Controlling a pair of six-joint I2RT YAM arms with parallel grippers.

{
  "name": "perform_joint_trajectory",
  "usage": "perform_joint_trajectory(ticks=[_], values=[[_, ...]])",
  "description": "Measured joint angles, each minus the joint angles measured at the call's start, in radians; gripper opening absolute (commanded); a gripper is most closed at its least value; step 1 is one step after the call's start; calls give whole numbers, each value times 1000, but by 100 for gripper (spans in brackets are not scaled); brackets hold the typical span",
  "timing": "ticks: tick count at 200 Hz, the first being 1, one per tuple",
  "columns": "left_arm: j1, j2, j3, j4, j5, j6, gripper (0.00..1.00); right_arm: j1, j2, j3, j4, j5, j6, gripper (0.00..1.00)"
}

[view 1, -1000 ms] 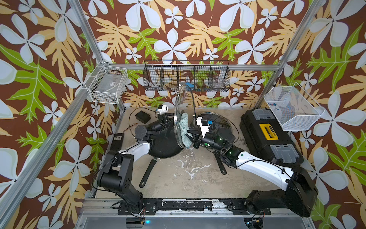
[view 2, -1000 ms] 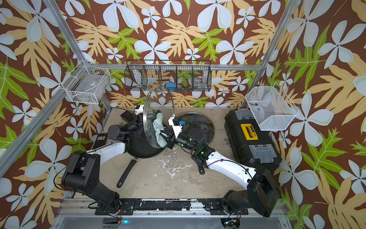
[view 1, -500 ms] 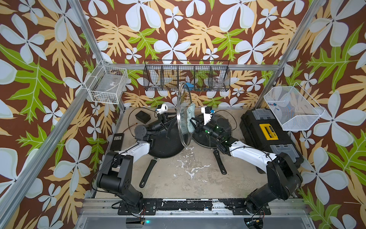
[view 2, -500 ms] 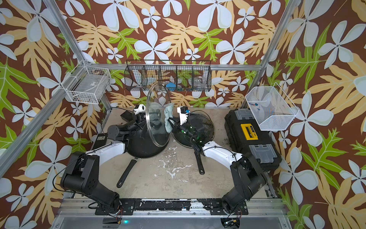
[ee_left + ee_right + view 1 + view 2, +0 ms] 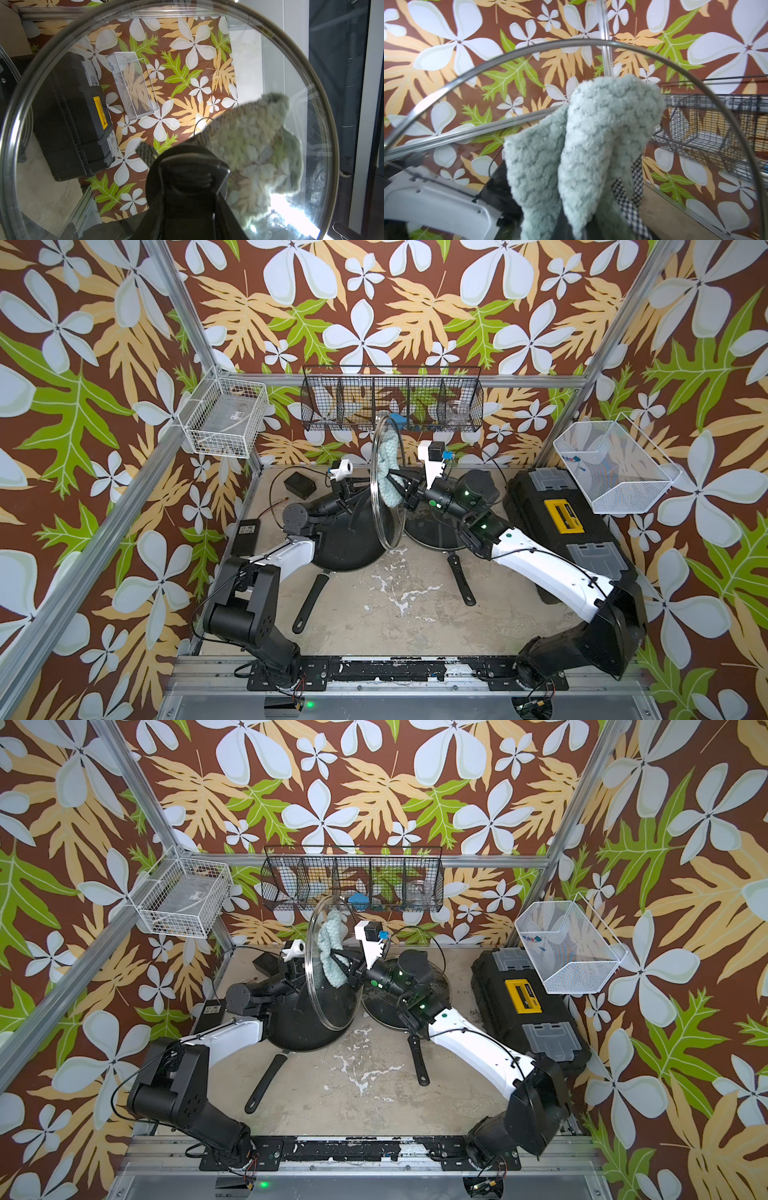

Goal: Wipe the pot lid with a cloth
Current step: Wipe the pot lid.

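Observation:
The pot lid [image 5: 388,526] [image 5: 332,1006] is clear glass with a metal rim and stands upright on edge above the table's back middle. My left gripper [image 5: 349,491] [image 5: 297,971] is shut on the lid's black knob [image 5: 182,158] from the left side. The cloth [image 5: 388,472] [image 5: 332,952] is pale teal, bunched, and pressed against the upper half of the lid's right face. My right gripper [image 5: 405,489] [image 5: 347,969] is shut on it. In the left wrist view the cloth [image 5: 259,145] shows through the glass. In the right wrist view the cloth [image 5: 591,145] covers the fingers.
A black frying pan [image 5: 345,539] lies under the lid, and a second pan [image 5: 436,526] lies under my right wrist. A black toolbox [image 5: 573,531] fills the right side. Wire baskets [image 5: 226,418] [image 5: 395,402] [image 5: 611,464] hang on the walls. A power adapter [image 5: 245,535] lies at the left.
My right gripper has carried the cloth up the lid's face, from its lower part to its upper part. The left gripper still holds the lid upright, slightly turned.

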Motion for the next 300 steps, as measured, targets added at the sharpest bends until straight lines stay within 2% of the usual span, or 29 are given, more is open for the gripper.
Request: perform_joint_trajectory(ticks=[19, 60, 86, 107, 133, 164, 233, 268, 300], values=[[0, 2, 0, 0, 3, 0, 0, 40, -59, -104, 8, -6, -17, 0], [0, 4, 6, -3, 12, 0, 0, 56, -131, -330, 46, 24, 6, 0], [0, 3, 8, 0, 13, 0, 0, 46, -134, -397, 62, 70, 21, 0], [0, 2, 8, -4, 13, 0, 0, -3, -97, -411, 84, 92, 48, 0], [0, -6, 8, 0, 13, 0, 0, -75, -19, -363, 83, 109, 80, 0], [0, -16, 8, -3, 13, 0, 0, -139, 74, -223, 74, 101, 97, 0], [-3, -30, -2, 0, 14, 0, 0, -152, 134, 134, -16, 12, 82, 0], [-3, -30, -2, 0, 14, 0, 0, -87, 61, 151, -48, -40, 51, 0], [-3, -30, -2, 0, 14, 0, 0, 2, -51, 44, -78, -77, -9, 0]])
